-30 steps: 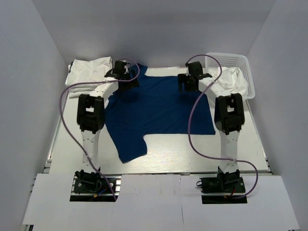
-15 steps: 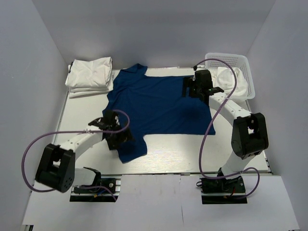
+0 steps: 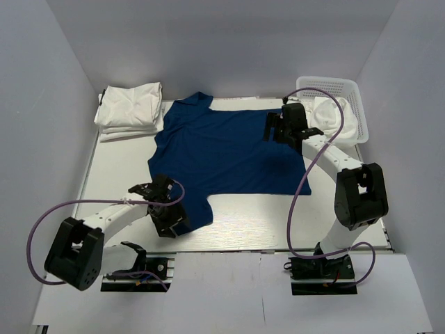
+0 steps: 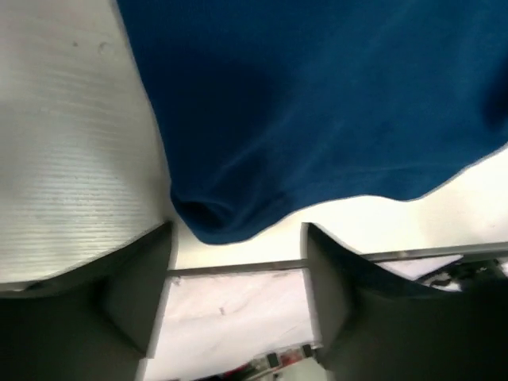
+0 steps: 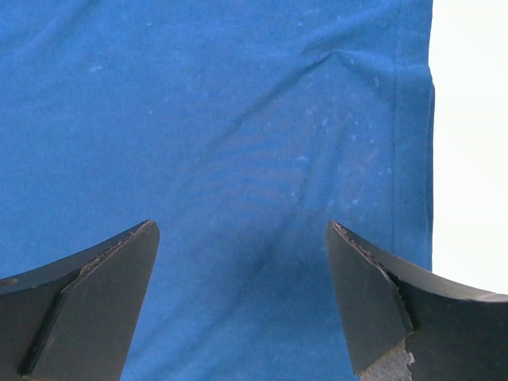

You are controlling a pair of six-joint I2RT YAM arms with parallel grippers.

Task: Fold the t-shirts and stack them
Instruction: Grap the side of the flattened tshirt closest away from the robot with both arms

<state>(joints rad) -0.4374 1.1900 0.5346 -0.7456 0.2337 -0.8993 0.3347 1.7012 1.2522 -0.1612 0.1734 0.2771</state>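
Left gripper [image 3: 167,212] [image 4: 238,232]: spread wide, closed on nothing. Set low at the near left of the worktop [image 3: 278,219], at the near sleeve of the blue t-shirt [image 3: 229,149] [image 4: 317,95]. In the left wrist view, rounded sleeve edge between the two fingertips, the rest of the cloth spreading away beyond them. Bare worktop to the left of the sleeve and under its edge. Contact between fingertips and cloth: possibly touching, not clear from this angle.

Right gripper [image 3: 278,129] [image 5: 240,230]: likewise spread wide, holding nothing. Placed over the far right part of the same blue t-shirt [image 5: 238,103]. In the right wrist view, flat blue cloth filling the gap between the fingers, a stitched edge running down the right side and a strip of bare worktop past it.

Blue t-shirt: laid out flat across the middle of the worktop, one sleeve toward the far left, the other toward the near left.

Outward from there:
- Far left corner: folded white t-shirts [image 3: 128,108], stacked, just beside the far sleeve of the blue one.
- Far right corner: white mesh basket [image 3: 342,86], with a crumpled white t-shirt [image 3: 337,115] inside and spilling over its near rim, close to the right arm.
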